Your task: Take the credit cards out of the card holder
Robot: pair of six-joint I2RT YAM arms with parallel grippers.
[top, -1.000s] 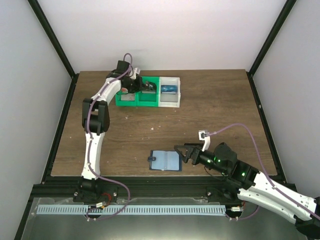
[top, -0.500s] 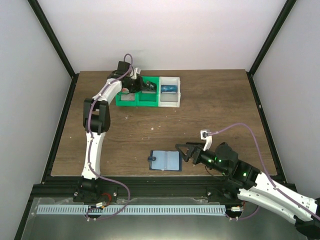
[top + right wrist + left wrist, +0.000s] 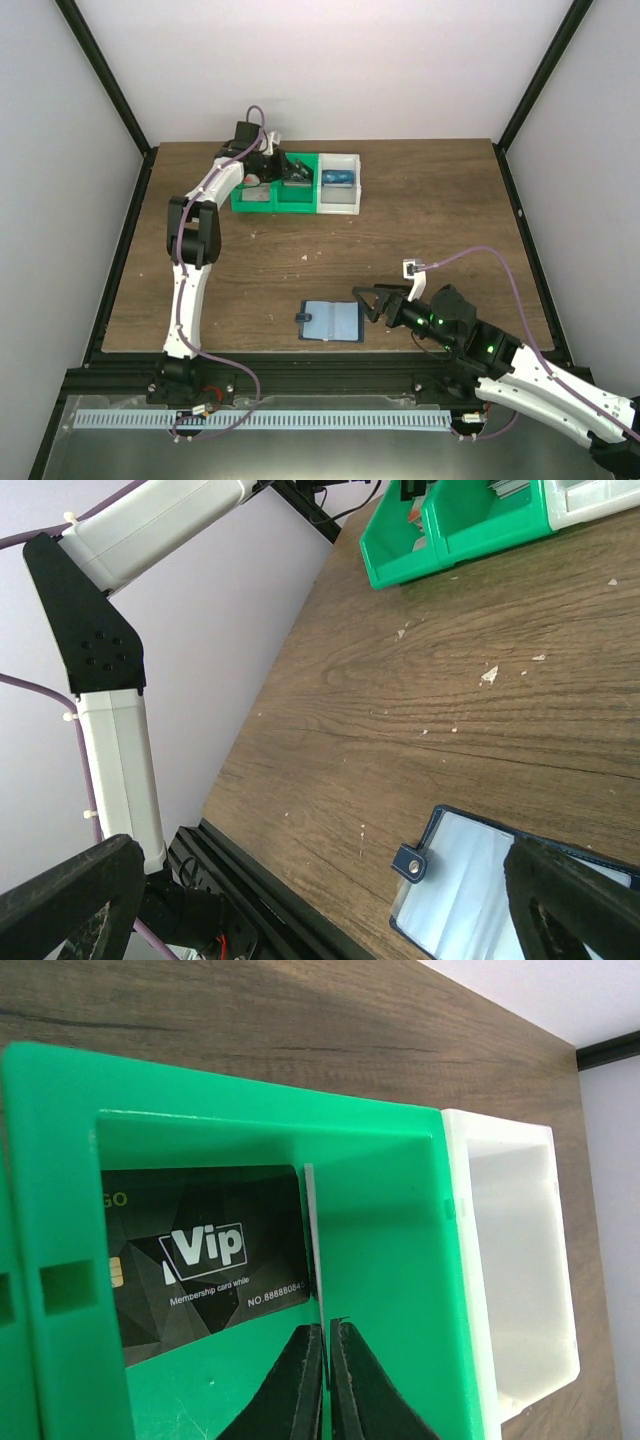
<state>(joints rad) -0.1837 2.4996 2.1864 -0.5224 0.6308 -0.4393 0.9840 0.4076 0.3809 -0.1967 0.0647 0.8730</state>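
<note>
The dark blue card holder (image 3: 331, 321) lies open near the table's front edge, pale blue pockets up, its small tab (image 3: 410, 862) on the left. My right gripper (image 3: 368, 303) hovers at its right edge, jaws wide open (image 3: 320, 910) and holding nothing. My left gripper (image 3: 285, 170) is over the green bin (image 3: 262, 208) at the back. Its fingers (image 3: 328, 1328) are pressed on a thin white credit card (image 3: 313, 1230), seen edge-on and standing upright inside the green bin (image 3: 260, 1115). The card's face is hidden.
A black VIP card (image 3: 205, 1250) lies flat in the same green compartment, left of the upright card. A white bin (image 3: 340, 205) adjoins the green bin on the right and holds a blue item (image 3: 339, 179). Black frame rails border the table.
The left wrist has shifted slightly over the green bin and its fingers have eased a hair. The right gripper has hardly moved.
</note>
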